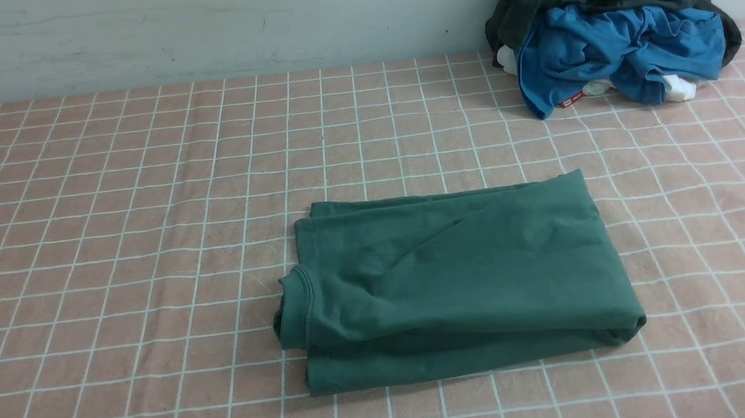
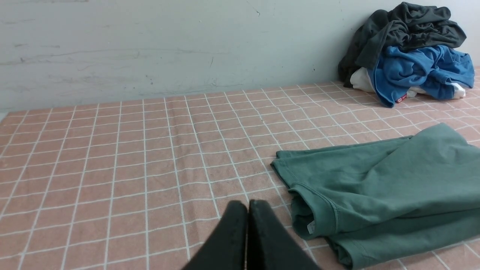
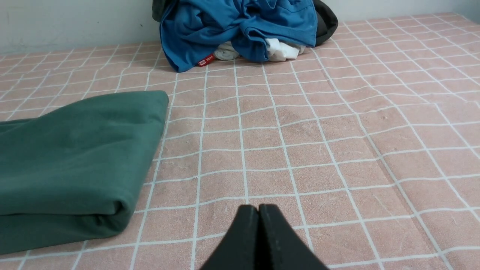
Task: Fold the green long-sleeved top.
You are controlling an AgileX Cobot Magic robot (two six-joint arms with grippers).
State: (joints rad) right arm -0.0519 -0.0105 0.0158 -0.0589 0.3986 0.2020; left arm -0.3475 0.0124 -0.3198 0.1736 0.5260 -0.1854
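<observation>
The green long-sleeved top [image 1: 464, 275] is seen lying folded into a compact rectangle near the middle of the table [image 1: 105, 267], which is covered with a pink cloth marked by a white grid. The ribbed collar [image 1: 296, 309] is turned toward the robot's left, and the rounded fold edge lies on the right. Several layers are stacked, with the lowest layer showing along the near edge.

In the front view neither arm is visible. In the left wrist view the left gripper [image 2: 247, 217] is seen with its black fingers pressed together and nothing held between them; it is held well above the table, back from the top [image 2: 382, 191]. In the right wrist view the right gripper [image 3: 258, 221] is likewise closed on nothing, with its fingers meeting at the tips, and it is set near the folded right edge of the top [image 3: 71, 161] without touching it.

At the far right of the table, against the pale wall [image 1: 218, 23], a pile of clothes [image 1: 617, 20] is heaped: a dark garment on top, a blue one beneath it and white fabric showing at the bottom
</observation>
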